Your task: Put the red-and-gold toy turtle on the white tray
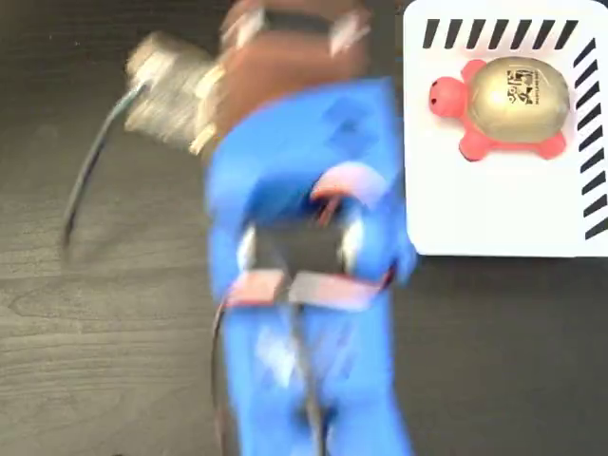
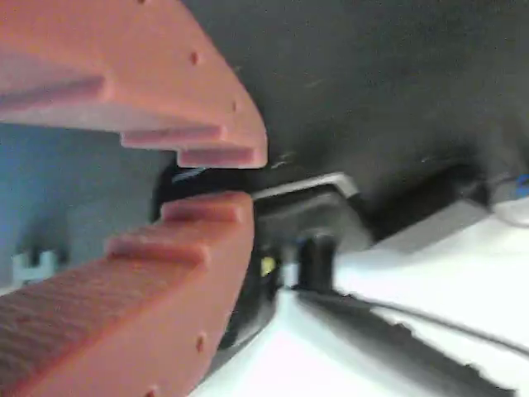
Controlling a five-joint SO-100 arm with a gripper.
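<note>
The red-and-gold toy turtle [image 1: 508, 103] rests on the white tray [image 1: 494, 214] at the top right of the fixed view, head pointing left, gold shell up. The blue arm [image 1: 304, 285] fills the middle of that view, motion-blurred, to the left of the tray and apart from the turtle. Its brown-orange gripper [image 1: 290, 43] is a smear at the top edge. In the wrist view the two orange jaws of the gripper [image 2: 227, 180] stand almost together at the tips with nothing between them. Turtle and tray do not show in the wrist view.
Dark wood table [image 1: 104, 313] around the arm. A grey blurred block with a cable [image 1: 166, 85] rides on the arm at upper left. Past the jaws, the wrist view shows a dark object [image 2: 314, 227] and a white surface [image 2: 430, 281] crossed by a cable.
</note>
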